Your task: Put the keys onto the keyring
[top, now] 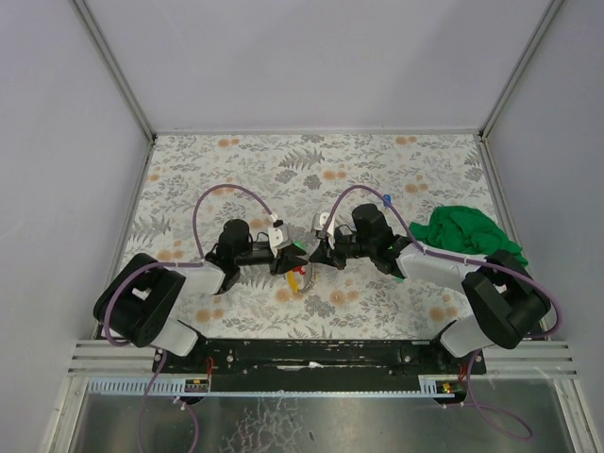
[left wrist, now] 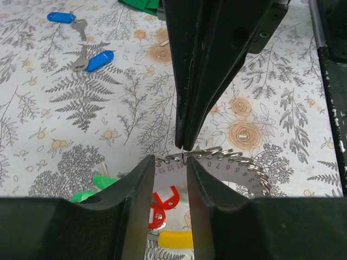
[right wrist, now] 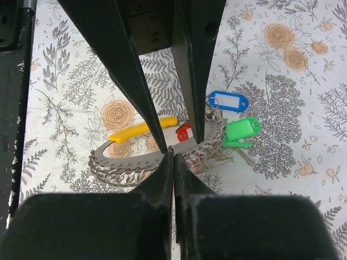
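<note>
Item: keyring (right wrist: 126,162), a thin grey metal band stamped with small numbers and edged with a row of wire loops, at the middle of the floral-printed worktop (top: 236,160), between the two hands; whether it rests flat or is raised a little cannot be told. Attached or lying against it: keys with plastic tags, namely a yellow tag (right wrist: 143,127) and a red tag (right wrist: 184,132) inside the ring's curve, a green tag (right wrist: 242,130) and a blue tag with a white window (right wrist: 228,101) just beside its far side. Loose stock: two blue-tagged keys (left wrist: 100,59), silver blades showing, on the worktop well apart from the ring. Right hand (right wrist: 173,157): fingers closed together, tips nipping the ring's rim. Left hand (left wrist: 171,162): fingers parted to a narrow gap, set to either side of the same stretch of rim directly opposite the right hand's tips, the red and yellow tags showing through the gap; whether its pads press the metal cannot be told. Also present: a crumpled green cloth (top: 467,231) at the worktop's right edge, clear of both hands.
</note>
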